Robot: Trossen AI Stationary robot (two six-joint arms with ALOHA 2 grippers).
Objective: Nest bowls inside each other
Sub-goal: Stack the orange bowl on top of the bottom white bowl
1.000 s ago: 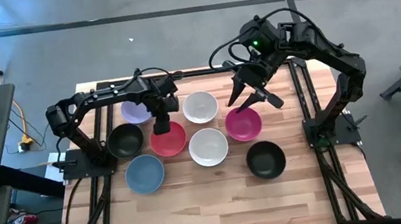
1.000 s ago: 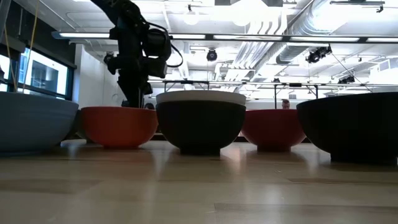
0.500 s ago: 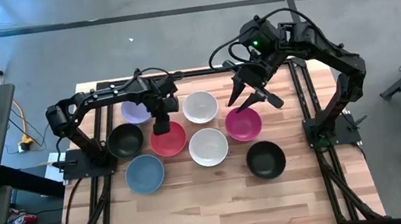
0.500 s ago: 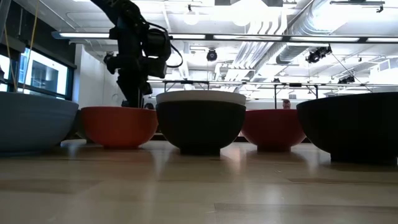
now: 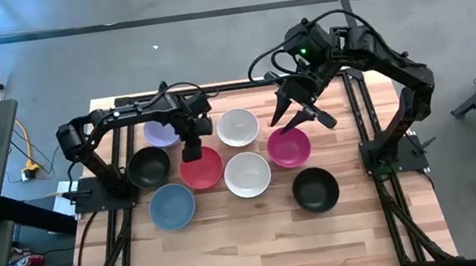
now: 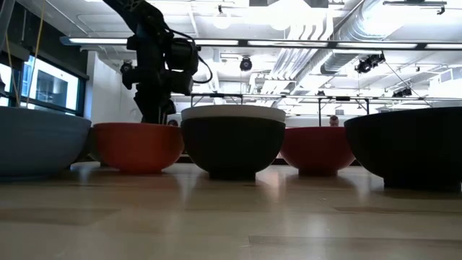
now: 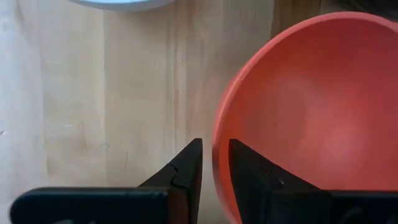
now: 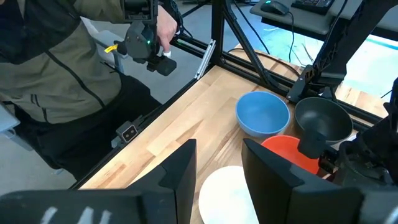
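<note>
Eight bowls sit base down on the wooden table (image 5: pixel 235 245): lavender (image 5: pixel 160 132), white (image 5: pixel 237 126), black (image 5: pixel 149 167), red (image 5: pixel 200 167), white (image 5: pixel 247 174), magenta (image 5: pixel 289 147), blue (image 5: pixel 172 206), black (image 5: pixel 315 188). My left gripper (image 5: pixel 192 149) is part open around the red bowl's far rim. My right gripper (image 5: pixel 296 117) hangs open and empty above the gap between the far white bowl and the magenta bowl. My left gripper has the red bowl's far rim (image 7: pixel 216 149) between its two fingers, one finger (image 7: pixel 191 163) outside the wall and one (image 7: pixel 244 163) inside the hollow. The fingers come from above, pointing down. The bowl stands upright with its base on the table (image 6: pixel 137 167).
A person in an olive jacket (image 8: pixel 56 74) is beyond the table's near edge holding a hand device (image 8: pixel 146 43). The arms' dark frame rails (image 5: pixel 362 116) run along the table's left and right edges. Bare wood lies toward the near edge.
</note>
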